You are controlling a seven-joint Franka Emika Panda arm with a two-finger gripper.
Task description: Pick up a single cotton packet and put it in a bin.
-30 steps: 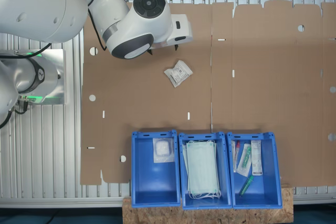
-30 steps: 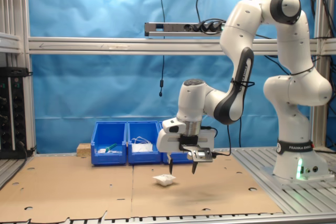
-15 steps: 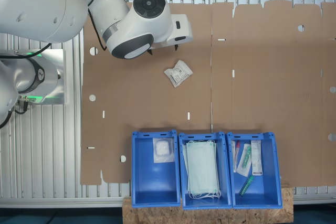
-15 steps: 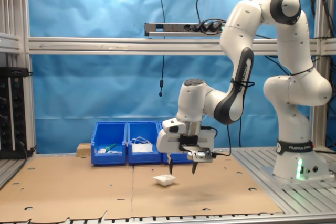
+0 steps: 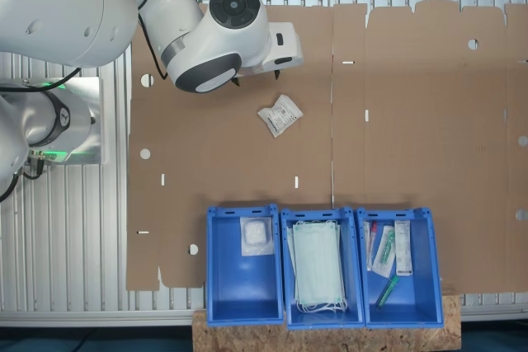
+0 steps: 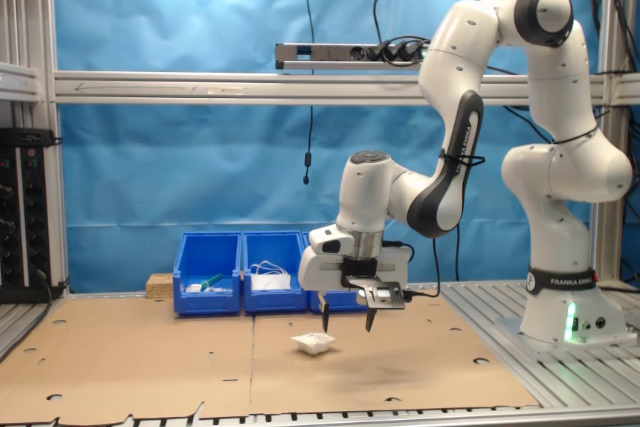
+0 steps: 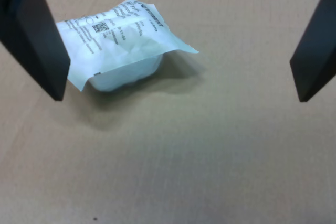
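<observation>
Just pincer (image 6: 347, 323) agape beside cotton packet (image 6: 313, 343)

The arm (image 6: 470, 97) is glossy white, built of rounded segments with dark grey-black rings and caps at the joints. Its base (image 6: 565, 307) carries a black band with white lettering and a small green light. The gripper (image 6: 348, 325) has a white boxy body, flat black fingers (image 7: 37, 35), and a black cable beside it.

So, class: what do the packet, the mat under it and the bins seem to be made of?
Packet: thin crinkled film, likely plastic, white with a matte sheen; its edges lift and fold.
Mat: brown corrugated cardboard, matte; fine ribbing, flaps and punched slots.
Bins: rigid moulded plastic, bright blue and slightly glossy, with thick, even walls.
</observation>
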